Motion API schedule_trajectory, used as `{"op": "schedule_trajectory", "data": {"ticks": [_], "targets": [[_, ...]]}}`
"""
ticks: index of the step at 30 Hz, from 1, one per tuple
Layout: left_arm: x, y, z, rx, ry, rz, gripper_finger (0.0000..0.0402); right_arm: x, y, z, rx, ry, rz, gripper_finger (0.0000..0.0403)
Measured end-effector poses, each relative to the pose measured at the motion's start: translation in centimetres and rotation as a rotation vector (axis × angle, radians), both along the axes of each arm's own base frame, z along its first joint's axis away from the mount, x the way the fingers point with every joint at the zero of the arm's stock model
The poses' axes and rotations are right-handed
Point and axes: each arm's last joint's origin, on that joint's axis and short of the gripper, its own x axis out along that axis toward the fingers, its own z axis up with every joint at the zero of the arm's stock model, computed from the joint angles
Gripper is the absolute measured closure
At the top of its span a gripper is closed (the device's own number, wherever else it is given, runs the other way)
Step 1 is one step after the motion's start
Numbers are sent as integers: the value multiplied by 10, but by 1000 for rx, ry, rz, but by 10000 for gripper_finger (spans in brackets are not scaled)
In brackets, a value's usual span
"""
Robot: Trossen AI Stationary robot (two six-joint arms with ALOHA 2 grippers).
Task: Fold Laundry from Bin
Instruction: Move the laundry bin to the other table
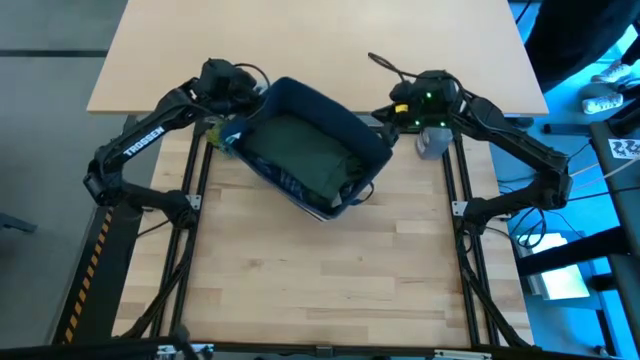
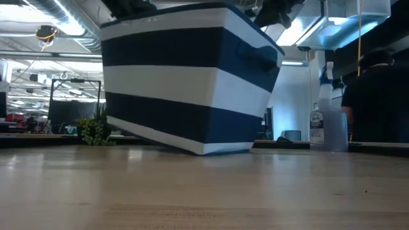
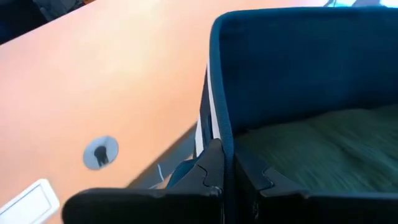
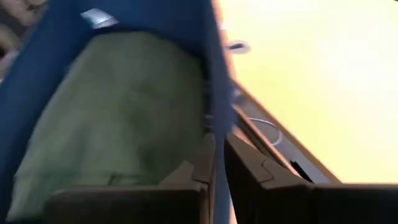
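The navy bin with white stripes (image 1: 372,140) stands askew at the middle of the table, between both arms. In the low view (image 2: 192,83) it is tilted, with one bottom corner (image 2: 208,151) on the table and the rest raised. A dark olive-green garment (image 1: 295,150) fills the bin, with a bit of blue-and-white plaid (image 1: 292,183) beside it; the black one I cannot make out. My left gripper (image 1: 232,115) is shut on the bin's left rim. My right gripper (image 1: 395,118) is shut on its right rim. My left gripper pinches the bin's fabric wall at its top rim (image 3: 219,134), with one finger inside the bin and one outside. The fingers come from the table's left side. The bin hangs tilted from the hold, with a bottom corner on the table. My right gripper pinches the opposite wall at its top rim (image 4: 216,124), with one finger inside, next to the olive garment (image 4: 118,112), and one outside. The fingers come from the table's right side. The bin is tilted in the hold.
A clear spray bottle (image 1: 432,141) stands close to my right gripper at the table's right edge; it also shows in the low view (image 2: 327,124). The lighter far board (image 1: 300,40) lies behind the bin. The wooden near half (image 1: 320,270) lies in front of it.
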Motion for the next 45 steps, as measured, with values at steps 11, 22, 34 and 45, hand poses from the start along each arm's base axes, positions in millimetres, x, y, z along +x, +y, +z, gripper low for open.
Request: {"op": "schedule_trajectory", "data": {"ticks": [11,22,34,45], "targets": [[19,32,-20,9,28,33,401,20,69,-8,-259,191,391,365],[20,38,-24,1,23,29,401,61,132,-47,-406,410,691,239],[20,38,-24,10,34,20,399,79,132,-79,-558,686,628,218],[22,42,-17,71,-9,35,399,69,94,-66,-560,812,488,370]]}}
